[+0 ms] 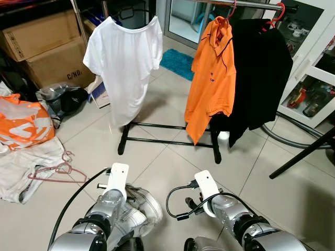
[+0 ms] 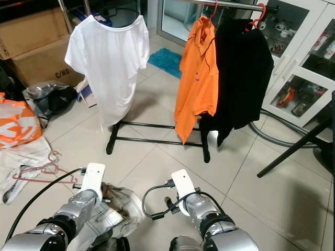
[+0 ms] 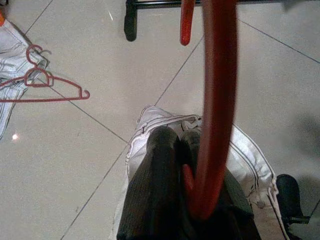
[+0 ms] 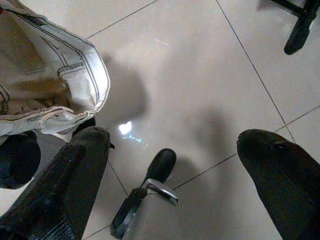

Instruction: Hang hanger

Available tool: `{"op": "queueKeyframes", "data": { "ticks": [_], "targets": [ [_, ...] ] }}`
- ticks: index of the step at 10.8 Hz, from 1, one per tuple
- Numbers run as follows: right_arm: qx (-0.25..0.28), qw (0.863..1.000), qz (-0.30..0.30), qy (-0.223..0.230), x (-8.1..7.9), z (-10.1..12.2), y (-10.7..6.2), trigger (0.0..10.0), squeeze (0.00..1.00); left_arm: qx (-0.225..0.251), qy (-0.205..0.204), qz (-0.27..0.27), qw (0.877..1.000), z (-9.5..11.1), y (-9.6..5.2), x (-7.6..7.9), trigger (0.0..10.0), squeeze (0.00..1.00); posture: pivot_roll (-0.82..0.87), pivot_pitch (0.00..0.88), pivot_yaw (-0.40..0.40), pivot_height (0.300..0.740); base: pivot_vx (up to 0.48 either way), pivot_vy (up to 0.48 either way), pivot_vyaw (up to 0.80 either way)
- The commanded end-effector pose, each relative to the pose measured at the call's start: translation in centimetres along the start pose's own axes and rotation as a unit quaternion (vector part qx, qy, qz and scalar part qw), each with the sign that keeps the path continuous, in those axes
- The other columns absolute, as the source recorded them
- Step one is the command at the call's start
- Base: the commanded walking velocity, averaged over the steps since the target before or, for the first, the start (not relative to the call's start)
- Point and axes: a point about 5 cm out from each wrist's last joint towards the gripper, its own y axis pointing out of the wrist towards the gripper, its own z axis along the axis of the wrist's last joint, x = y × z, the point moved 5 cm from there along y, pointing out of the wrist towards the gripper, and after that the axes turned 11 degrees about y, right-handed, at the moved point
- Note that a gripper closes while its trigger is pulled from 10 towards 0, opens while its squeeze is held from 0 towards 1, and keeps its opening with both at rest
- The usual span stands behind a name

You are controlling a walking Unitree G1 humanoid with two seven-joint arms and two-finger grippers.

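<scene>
The left gripper (image 3: 187, 165) clamps a red plastic hanger (image 3: 216, 100) carrying a white striped garment (image 1: 137, 209), low before the black clothes rack (image 1: 167, 141). The right gripper (image 4: 175, 170) hangs with jaws wide over pale floor tiles (image 4: 200, 75).

floor: pale glossy tiles (image 1: 157, 110) | left: cardboard boxes (image 1: 44, 47) | right: glass-fronted cabinet (image 1: 314, 78)
</scene>
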Motion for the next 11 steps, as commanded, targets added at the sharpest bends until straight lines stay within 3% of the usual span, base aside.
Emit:
{"op": "queueKeyframes", "data": {
  "ticks": [1,2,3,4,5,8,11],
  "targets": [
    [-0.014,1.0,-0.012,0.019,0.8,-0.7,-0.1,10.0,0.0,-0.035,-0.008,-0.021,0.999,-1.7,-0.2,1.1,10.0,0.0,-0.07,0.106,-0.065,0.74,0.0,0.0,0.0],
    [-0.019,0.999,-0.01,0.04,0.9,-0.9,-0.1,10.0,0.0,-0.037,-0.016,-0.019,0.999,-1.7,-0.2,1.3,10.0,0.0,-0.07,0.11,-0.066,0.74,0.0,0.0,0.0],
    [-0.01,1.0,0.008,0.026,0.5,-0.4,-0.1,10.0,0.0,-0.031,-0.03,0.012,0.999,-1.5,-0.2,0.7,10.0,0.0,-0.07,0.111,-0.07,0.74,0.0,0.0,0.0],
    [0.0,1.0,0.02,0.019,0.1,0.0,-0.1,10.0,0.0,-0.032,-0.087,0.044,0.995,-1.7,-0.2,-0.1,10.0,0.0,-0.07,0.11,-0.07,0.74,0.0,0.0,0.0],
    [-0.003,1.0,0.016,-0.003,0.1,-0.1,-0.1,10.0,0.0,-0.036,-0.112,0.052,0.992,-2.0,-0.3,-0.2,10.0,0.0,-0.06,0.109,-0.067,0.74,0.0,0.0,0.0],
    [-0.01,0.998,0.008,-0.066,0.4,-0.3,-0.1,10.0,0.0,-0.038,-0.157,0.075,0.984,-2.5,-0.4,-0.3,10.0,0.0,-0.06,0.109,-0.067,0.74,0.0,0.0,0.0],
    [-0.006,0.997,-0.011,-0.082,1.0,-0.4,-0.2,10.0,0.0,-0.047,-0.181,0.114,0.976,-2.7,-0.5,-1.3,10.0,0.0,-0.06,0.113,-0.075,0.74,0.0,0.0,0.0]
  ]
}}
